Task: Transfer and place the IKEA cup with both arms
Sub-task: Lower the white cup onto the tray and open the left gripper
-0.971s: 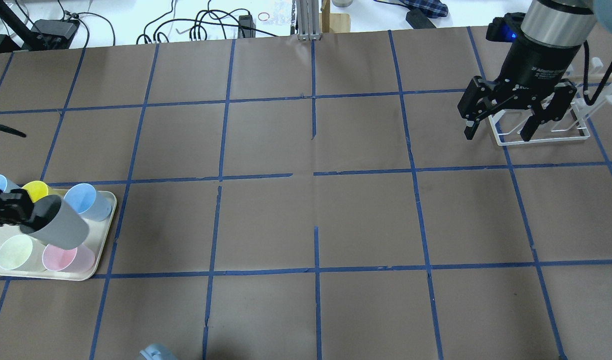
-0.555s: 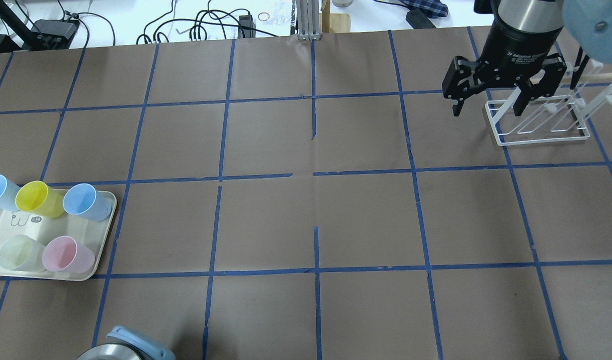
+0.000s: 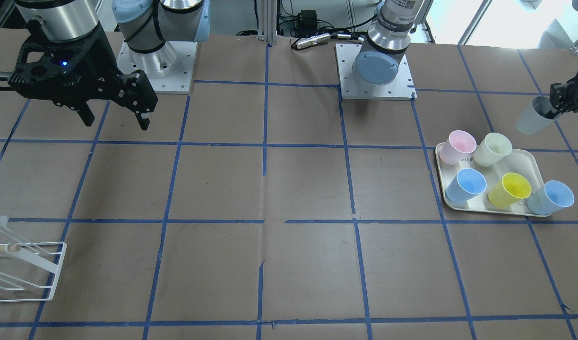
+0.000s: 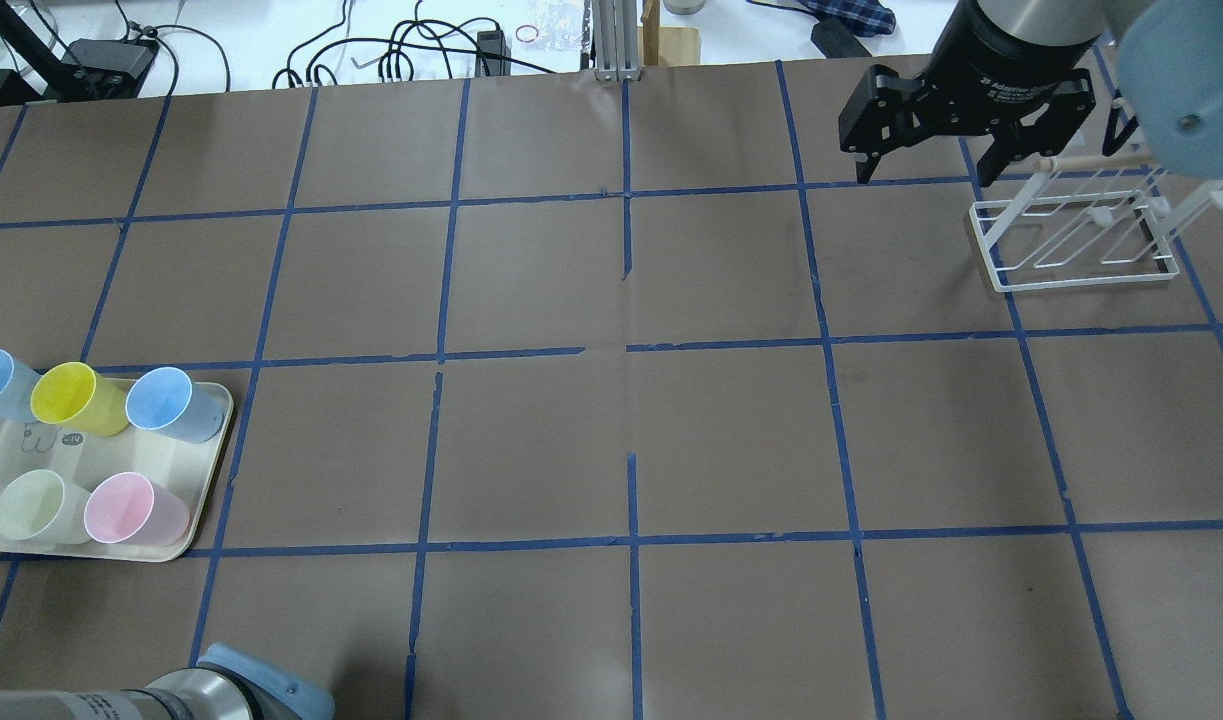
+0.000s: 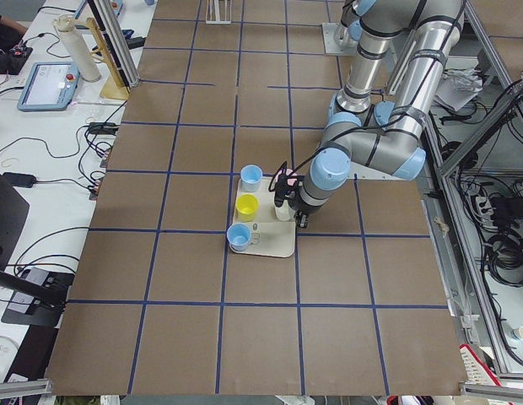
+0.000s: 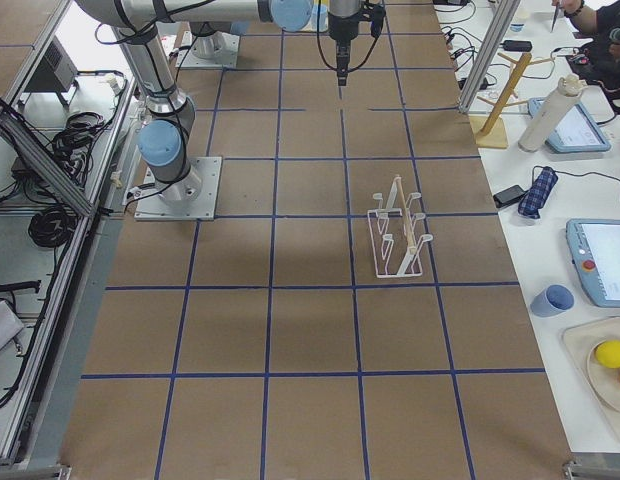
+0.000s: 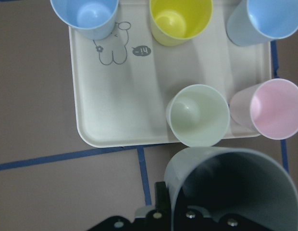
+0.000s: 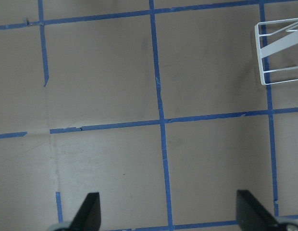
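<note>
I see a brown table marked into squares with blue tape. At the far right edge of the front-facing view, my left gripper has its fingers clamped on the rim of the IKEA cup. The pale grey tumbler is tilted and held in the air. It is off the tray, beside the tray's robot-side edge. In the left wrist view the cup's open mouth fills the lower right, with the tray just beyond it.

Five cups stand on the cream tray: a pink cup, a pale cream-green cup, a blue cup, a yellow cup and a second blue cup, which sits at the tray's edge.

My right gripper hangs above the table at the opposite end, its fingers wide apart and holding nothing. It is high up, well away from a white wire rack that stands on the table.
</note>
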You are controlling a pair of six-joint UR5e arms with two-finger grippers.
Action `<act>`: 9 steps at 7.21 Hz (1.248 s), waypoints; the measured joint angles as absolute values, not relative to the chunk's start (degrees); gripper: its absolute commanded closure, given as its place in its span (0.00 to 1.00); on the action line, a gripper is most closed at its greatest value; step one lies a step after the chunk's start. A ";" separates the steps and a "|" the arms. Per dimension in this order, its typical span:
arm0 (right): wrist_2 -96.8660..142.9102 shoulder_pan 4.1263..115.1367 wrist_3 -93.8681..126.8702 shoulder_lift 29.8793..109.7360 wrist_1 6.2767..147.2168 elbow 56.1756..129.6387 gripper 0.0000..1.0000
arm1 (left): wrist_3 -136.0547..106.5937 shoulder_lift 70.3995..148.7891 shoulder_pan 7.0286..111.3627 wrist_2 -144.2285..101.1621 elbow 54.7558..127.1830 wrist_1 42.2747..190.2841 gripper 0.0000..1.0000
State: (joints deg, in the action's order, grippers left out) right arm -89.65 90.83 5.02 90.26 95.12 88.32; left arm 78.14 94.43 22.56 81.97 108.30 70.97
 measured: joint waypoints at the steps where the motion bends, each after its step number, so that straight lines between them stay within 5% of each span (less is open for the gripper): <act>1: -89.71 91.71 5.35 90.11 94.96 88.14 0.00 | 79.34 97.28 22.53 81.61 107.94 68.79 1.00; 8: -89.39 92.33 4.71 89.12 89.44 85.23 0.00 | 80.15 107.85 22.43 78.89 106.99 62.37 1.00; 9: -89.49 92.30 4.65 89.25 89.28 85.24 0.00 | 80.15 108.45 22.42 78.91 106.97 61.99 0.59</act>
State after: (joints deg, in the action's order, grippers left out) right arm -89.49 92.30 4.65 89.25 89.28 85.24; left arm 80.15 108.45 22.42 78.91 106.97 61.99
